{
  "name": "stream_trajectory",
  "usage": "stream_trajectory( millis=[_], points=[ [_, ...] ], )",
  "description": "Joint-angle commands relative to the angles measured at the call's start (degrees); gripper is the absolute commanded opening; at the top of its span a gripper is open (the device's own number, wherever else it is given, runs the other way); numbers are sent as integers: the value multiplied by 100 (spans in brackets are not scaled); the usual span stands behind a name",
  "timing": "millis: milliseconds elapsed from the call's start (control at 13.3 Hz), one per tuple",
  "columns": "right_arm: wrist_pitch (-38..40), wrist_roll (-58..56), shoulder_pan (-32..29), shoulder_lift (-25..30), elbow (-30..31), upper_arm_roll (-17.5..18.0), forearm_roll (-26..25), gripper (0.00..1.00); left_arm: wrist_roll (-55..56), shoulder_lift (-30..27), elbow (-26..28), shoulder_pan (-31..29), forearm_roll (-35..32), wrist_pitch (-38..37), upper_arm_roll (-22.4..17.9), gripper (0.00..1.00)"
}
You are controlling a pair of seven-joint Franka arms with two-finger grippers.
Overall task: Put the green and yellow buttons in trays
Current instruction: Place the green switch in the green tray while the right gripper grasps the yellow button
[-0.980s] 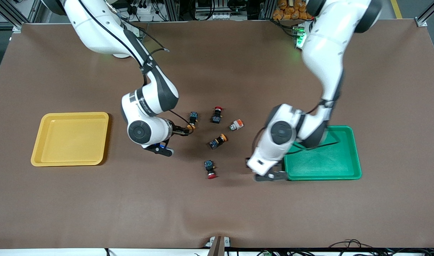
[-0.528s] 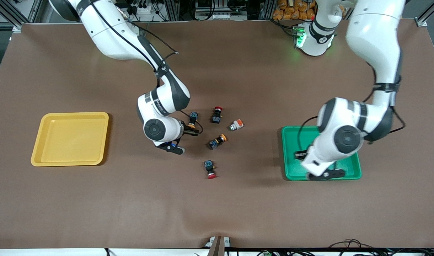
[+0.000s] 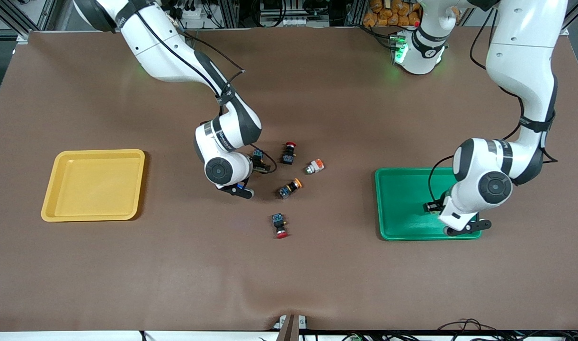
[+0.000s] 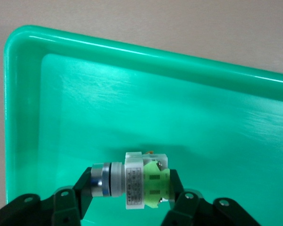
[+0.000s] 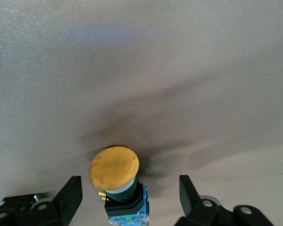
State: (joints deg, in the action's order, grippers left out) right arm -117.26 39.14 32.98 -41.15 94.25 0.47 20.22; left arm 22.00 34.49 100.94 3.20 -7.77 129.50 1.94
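My left gripper (image 3: 431,207) is shut on a silvery-bodied button (image 4: 132,181) with a green end. It holds the button sideways, low over the floor of the green tray (image 3: 402,189), also seen in the left wrist view (image 4: 132,94). My right gripper (image 3: 262,165) is open, with a finger (image 5: 68,193) on either side of a black-bodied yellow-capped button (image 5: 115,169) on the table (image 3: 257,154). A silvery button with an orange cap (image 3: 314,166) and a black-bodied orange-capped button (image 3: 289,188) lie nearby. The yellow tray (image 3: 94,184) holds nothing.
Two black-bodied red-capped buttons lie on the brown mat. One (image 3: 289,152) is beside the right gripper. The other (image 3: 280,225) is nearer the front camera.
My left arm swung with its button from beside the green tray to over it. My right gripper moved toward the button cluster and now straddles the yellow-capped button.
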Motion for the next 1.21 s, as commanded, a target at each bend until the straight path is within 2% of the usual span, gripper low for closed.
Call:
stream_trajectory(
  millis=[0,75,302,528,754,905,1131],
  points=[
    [-253,50,120,-33,67,-38,132,19,23,-47,14,-56,-129,76,52,99],
    [-245,33,164,-60,59,-38,132,0,32,-108,14,-82,-129,76,69,100],
    [166,-11,-37,36,-46,-56,123,0,85,-424,49,-13,-120,-82,96,100],
    [1167,-169,-467,351,-476,-91,-218,0,347,-802,75,-30,-50,-749,692,100],
    [1310,-300,-652,606,-522,-91,-895,0,1670,-909,145,5,-41,-926,1386,100],
    [1565,-921,-1028,652,-530,-91,-1071,0,2734,-734,111,101,-50,-865,1887,100],
    [1356,-2389,-1898,556,-530,-91,-1440,0,3817,-645,75,803,-50,-777,1968,100]
  ],
)
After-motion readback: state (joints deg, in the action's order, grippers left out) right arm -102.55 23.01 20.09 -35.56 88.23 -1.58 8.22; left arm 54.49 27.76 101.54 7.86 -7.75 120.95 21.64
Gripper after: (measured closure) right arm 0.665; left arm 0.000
